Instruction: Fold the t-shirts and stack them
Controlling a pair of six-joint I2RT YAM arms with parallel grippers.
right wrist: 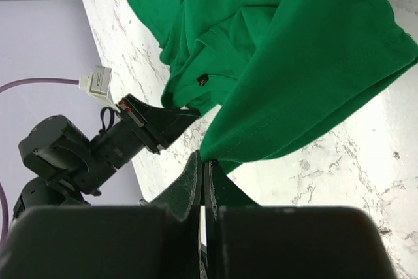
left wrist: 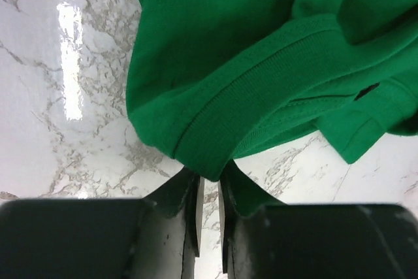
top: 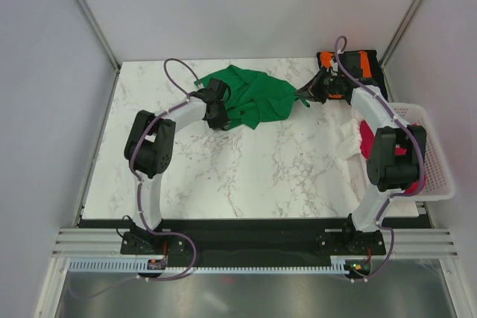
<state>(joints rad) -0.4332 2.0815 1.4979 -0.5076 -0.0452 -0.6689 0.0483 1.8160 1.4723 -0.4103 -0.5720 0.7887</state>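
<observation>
A bright green t-shirt (top: 253, 98) lies crumpled at the back middle of the marble table (top: 246, 169). My left gripper (top: 220, 113) is at its left edge. In the left wrist view the fingers (left wrist: 210, 174) stand close together with a thick seamed edge of the green shirt (left wrist: 248, 63) pinched at their tips. My right gripper (top: 305, 97) is shut on the shirt's right corner, and the hem (right wrist: 294, 50) runs into the closed tips (right wrist: 204, 161). A crimson red shirt (top: 367, 135) lies in the basket and a white one (top: 349, 143) hangs over its left side. Orange cloth (top: 361, 61) lies on black cloth at the back right.
The white slotted basket (top: 432, 154) stands at the table's right edge, beside the right arm. The left arm's wrist (right wrist: 72, 155) and its purple cable show in the right wrist view. Grey walls close in the table on three sides.
</observation>
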